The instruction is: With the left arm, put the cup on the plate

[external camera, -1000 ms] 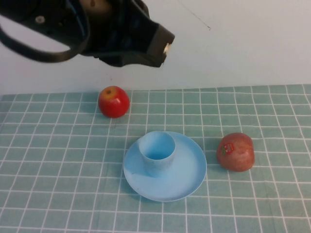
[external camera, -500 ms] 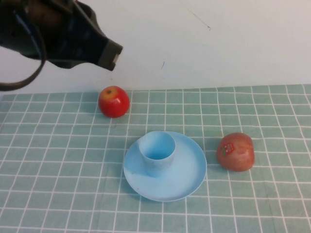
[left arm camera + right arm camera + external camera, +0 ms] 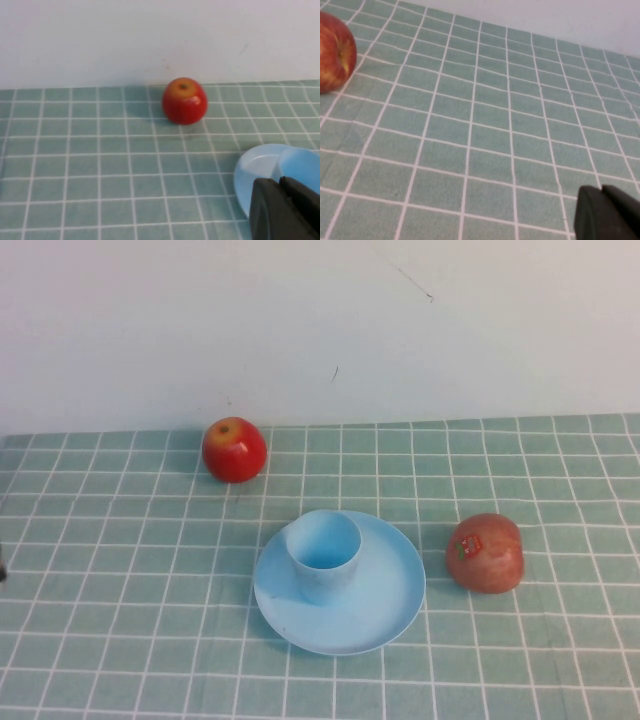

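The light blue cup stands upright on the round light blue plate near the middle of the green checked cloth. Both also show in the left wrist view, the cup on the plate. My left gripper is shut and empty, drawn back to the left side, apart from the plate; the arm is out of the high view. My right gripper is shut and empty, low over bare cloth on the right side.
A shiny red apple sits behind the plate near the white wall, also in the left wrist view. A duller red apple with a sticker lies right of the plate; it also shows in the right wrist view.
The left arm has drawn back to the left and out of the high view. The cup, plate and apples have not moved.
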`<state>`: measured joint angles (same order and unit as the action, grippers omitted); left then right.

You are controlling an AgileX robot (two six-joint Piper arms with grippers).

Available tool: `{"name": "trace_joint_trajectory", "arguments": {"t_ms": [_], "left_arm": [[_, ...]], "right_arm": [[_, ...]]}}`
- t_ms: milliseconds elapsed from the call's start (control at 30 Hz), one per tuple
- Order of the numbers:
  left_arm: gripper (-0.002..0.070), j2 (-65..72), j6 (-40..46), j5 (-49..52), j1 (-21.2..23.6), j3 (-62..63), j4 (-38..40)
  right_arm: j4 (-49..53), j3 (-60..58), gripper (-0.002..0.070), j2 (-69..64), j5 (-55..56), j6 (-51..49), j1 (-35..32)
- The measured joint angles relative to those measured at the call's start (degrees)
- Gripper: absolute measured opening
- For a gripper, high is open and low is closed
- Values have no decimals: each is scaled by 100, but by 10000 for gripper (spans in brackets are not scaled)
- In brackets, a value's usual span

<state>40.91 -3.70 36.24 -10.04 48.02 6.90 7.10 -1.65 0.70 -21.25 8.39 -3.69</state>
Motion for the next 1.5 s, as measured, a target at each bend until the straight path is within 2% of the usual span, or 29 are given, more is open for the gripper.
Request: {"name": "trace_joint_trajectory", "arguments": {"t_ms": [300, 433, 567, 733, 1500], "left_arm": [[0, -2828, 0, -1518, 1117, -3110, 22], [0, -3783, -22, -2123, 1394, -4171, 27], [0, -4138, -56, -2264, 1460, -4867, 36], [0, -4161, -97, -1644, 1460, -4928, 36], [-1, -4160, -112, -1611, 1460, -4928, 36]], "right_arm": [[0, 0, -2, 0, 0, 0, 0], [0, 0, -2, 0, 0, 0, 0], [0, 0, -2, 0, 0, 0, 0], [0, 0, -2, 0, 0, 0, 0], [0, 0, -2, 0, 0, 0, 0]]}}
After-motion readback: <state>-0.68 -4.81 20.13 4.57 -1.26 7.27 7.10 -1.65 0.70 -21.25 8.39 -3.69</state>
